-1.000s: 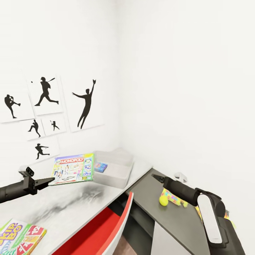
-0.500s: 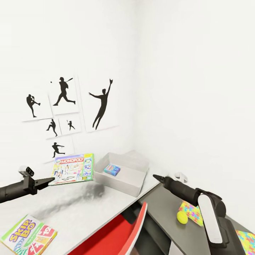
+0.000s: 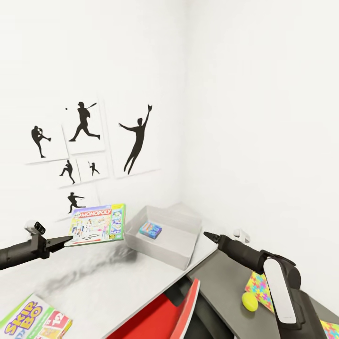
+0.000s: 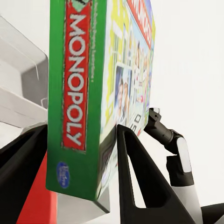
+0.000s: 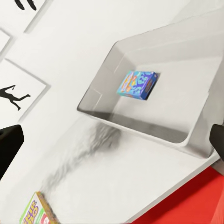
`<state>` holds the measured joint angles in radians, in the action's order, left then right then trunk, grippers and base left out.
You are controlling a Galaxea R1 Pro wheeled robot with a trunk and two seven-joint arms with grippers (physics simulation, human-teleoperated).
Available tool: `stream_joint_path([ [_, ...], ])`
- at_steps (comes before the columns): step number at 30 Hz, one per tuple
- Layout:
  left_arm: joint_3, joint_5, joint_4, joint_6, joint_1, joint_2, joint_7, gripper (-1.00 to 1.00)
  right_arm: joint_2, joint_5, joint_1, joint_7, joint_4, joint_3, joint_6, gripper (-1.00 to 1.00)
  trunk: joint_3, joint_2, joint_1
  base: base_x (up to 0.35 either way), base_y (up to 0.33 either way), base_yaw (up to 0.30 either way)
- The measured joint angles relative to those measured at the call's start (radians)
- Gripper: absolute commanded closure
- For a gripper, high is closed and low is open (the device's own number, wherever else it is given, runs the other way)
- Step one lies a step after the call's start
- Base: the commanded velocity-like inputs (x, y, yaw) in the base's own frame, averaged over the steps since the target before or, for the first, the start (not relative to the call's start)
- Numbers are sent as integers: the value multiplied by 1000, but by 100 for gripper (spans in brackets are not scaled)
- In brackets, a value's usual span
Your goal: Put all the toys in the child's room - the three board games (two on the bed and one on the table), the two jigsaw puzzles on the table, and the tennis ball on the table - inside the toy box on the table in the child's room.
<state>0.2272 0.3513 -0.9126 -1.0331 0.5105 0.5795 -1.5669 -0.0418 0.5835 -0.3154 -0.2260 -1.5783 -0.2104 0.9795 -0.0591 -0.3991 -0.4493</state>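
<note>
- Because your left gripper (image 4: 83, 154) clamps the Monopoly box (image 3: 98, 224) by one short end only, with the rest of the box cantilevered out beyond the jaws, a quick swing could make it pivot or slip free before it gets above the toy box (image 3: 165, 237).
- The toy box sits beyond the far end of the held game, on the table (image 3: 108, 278), not yet under it; if you let go here I judge the game would land on the tabletop or catch the near rim.
- A small blue box (image 5: 137, 84) already lies on the bin floor. Dropping the game flat on it may leave it tilted, stealing room from later toys.
- Your right gripper (image 3: 207, 235) points toward the bin's corner; I cannot tell how its jaws stand. Watch that this arm does not nudge the bin's wall.
- The tennis ball (image 3: 250, 301) rests just beside a jigsaw puzzle (image 3: 260, 288) below the right forearm; a careless sweep could roll it off.
- The Skip-Bo game (image 3: 34, 321) lies near the table's edge, well back from the left jaws.
</note>
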Motion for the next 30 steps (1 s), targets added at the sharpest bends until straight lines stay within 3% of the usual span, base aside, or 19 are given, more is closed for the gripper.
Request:
stream_joint_path([
  [30, 0, 2, 0, -1, 0, 0, 0, 100, 0, 0, 0, 0, 0, 2, 0, -100, 0, 0, 0, 89, 24, 0],
])
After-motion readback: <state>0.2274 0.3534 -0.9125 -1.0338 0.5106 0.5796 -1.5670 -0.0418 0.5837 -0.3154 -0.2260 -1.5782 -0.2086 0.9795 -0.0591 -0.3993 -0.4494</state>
